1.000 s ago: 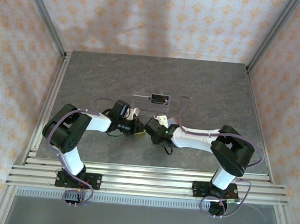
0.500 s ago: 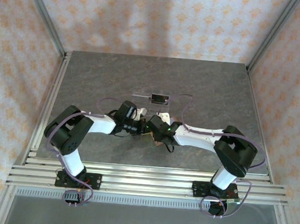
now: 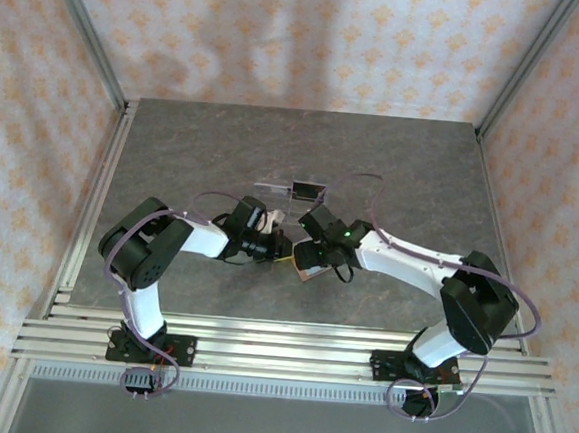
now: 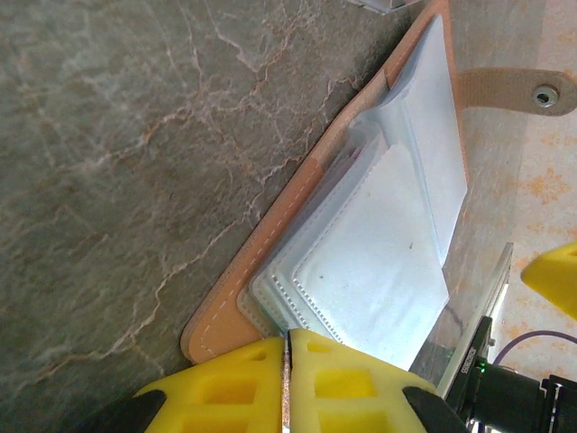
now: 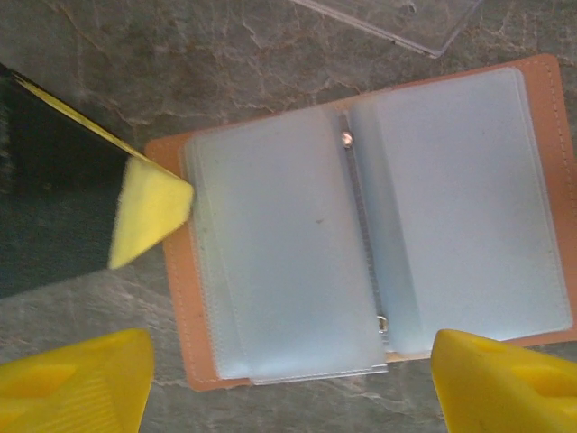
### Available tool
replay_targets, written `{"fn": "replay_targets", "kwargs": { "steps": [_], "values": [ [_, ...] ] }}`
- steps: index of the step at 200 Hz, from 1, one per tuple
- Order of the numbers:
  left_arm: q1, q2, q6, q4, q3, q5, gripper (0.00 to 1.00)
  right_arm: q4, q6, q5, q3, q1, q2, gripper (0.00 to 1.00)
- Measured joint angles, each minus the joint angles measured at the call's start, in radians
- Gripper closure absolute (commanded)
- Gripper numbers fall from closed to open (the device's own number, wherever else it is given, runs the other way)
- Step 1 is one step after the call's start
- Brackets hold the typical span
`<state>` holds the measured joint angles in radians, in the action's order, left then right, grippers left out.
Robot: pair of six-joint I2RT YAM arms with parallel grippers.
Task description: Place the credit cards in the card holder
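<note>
**A:** Top view?
**B:** Card holder [image 3: 308, 270] lies open at the centre of the table [image 3: 173, 167]. Black card [image 3: 308, 190] sits in the clear stand [image 3: 272, 188] behind it.
**A:** Left wrist?
**B:** Left gripper [image 4: 287, 379]: jaws pressed together at the card holder's edge.
**A:** Right wrist?
**B:** Right gripper [image 5: 288, 388]: jaws wide, above the open card holder.

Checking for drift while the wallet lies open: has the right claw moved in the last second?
Yes. In the top view the right claw has shifted back and slightly right, ending closer to the clear stand.
</note>
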<state>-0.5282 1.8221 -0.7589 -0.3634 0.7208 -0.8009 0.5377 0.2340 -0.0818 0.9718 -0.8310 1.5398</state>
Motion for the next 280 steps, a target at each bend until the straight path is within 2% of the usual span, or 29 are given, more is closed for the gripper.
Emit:
{"fn": "replay_targets", "kwargs": {
  "steps": [40, 75, 142, 158, 218, 280],
  "values": [
    [0.000, 0.000, 0.000, 0.000, -0.001, 0.000, 0.90, 0.025, -0.135, 0.002, 0.018, 0.014, 0.101, 0.22],
    [0.001, 0.000, 0.001, -0.001, -0.002, -0.002, 0.90, 0.039, -0.185, -0.010, 0.053, 0.030, 0.153, 0.23],
    [0.001, 0.000, 0.016, -0.001, -0.002, -0.003, 0.90, 0.040, -0.194, 0.005, 0.069, 0.030, 0.176, 0.24],
    [0.001, 0.000, 0.022, 0.000, -0.002, -0.003, 0.90, 0.041, -0.194, 0.007, 0.074, 0.030, 0.176, 0.17],
    [0.005, 0.000, 0.026, -0.011, -0.009, -0.005, 0.91, 0.039, -0.199, -0.124, 0.074, 0.063, 0.174, 0.14],
    [0.007, 0.000, 0.027, -0.013, -0.010, -0.007, 0.91, 0.038, -0.199, -0.152, 0.074, 0.099, 0.167, 0.16]
  ]
}}
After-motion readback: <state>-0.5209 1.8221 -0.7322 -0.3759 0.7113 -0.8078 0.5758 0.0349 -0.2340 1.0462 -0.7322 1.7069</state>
